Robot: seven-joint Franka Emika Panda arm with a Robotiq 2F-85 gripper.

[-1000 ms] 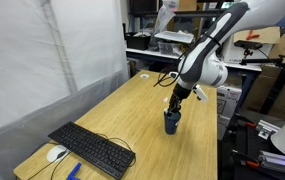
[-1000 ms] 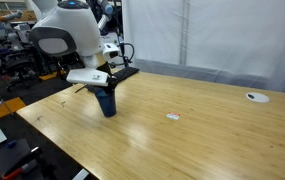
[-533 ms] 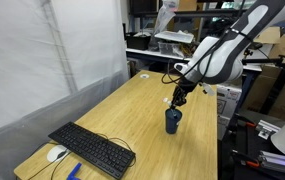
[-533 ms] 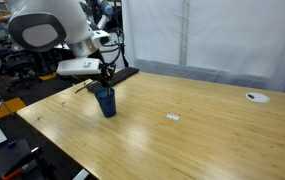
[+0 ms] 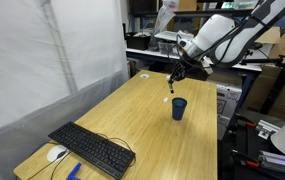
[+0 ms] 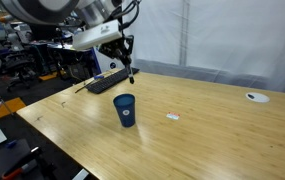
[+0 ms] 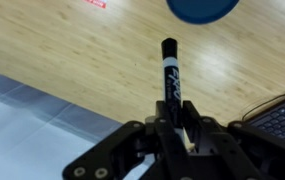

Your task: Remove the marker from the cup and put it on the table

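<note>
In an exterior view, the big change is the lift. Half a second ago my gripper [image 5: 175,76] was down at the small navy-blue cylindrical cup [image 5: 179,108]. Now it sits above and to one side of the cup, with the short thin dark marker [image 5: 171,86] hanging from it over the long light wood-grain tabletop [image 5: 132,115]. The cup has slid a little from its earlier spot but stands upright. A flat black keyboard [image 5: 92,150] and a white cable grommet lie well apart from it, at the near end.

In an exterior view from across the table, the gripper [image 6: 128,64] is up and clear. The marker [image 6: 131,72] is a thin dark stick below it, touching nothing else. The cup [image 6: 125,110] looks matte, straight-walled and open-topped, and it stands alone on the tabletop [image 6: 212,125], which shows long plank-like grain.

In the wrist view the gripper [image 7: 172,120] is pinching the marker [image 7: 168,70] near one end of its barrel, jaws pressed tight against it. The barrel is smooth glossy black plastic with white lettering, and its dark far end is free. The cup [image 7: 202,8] is only a blue curve at the top edge. The tabletop [image 7: 62,50] has a soft sheen.

I judge the removal done. What remains is to lower the marker onto bare wood and let go, and that round barrel may roll.
</note>
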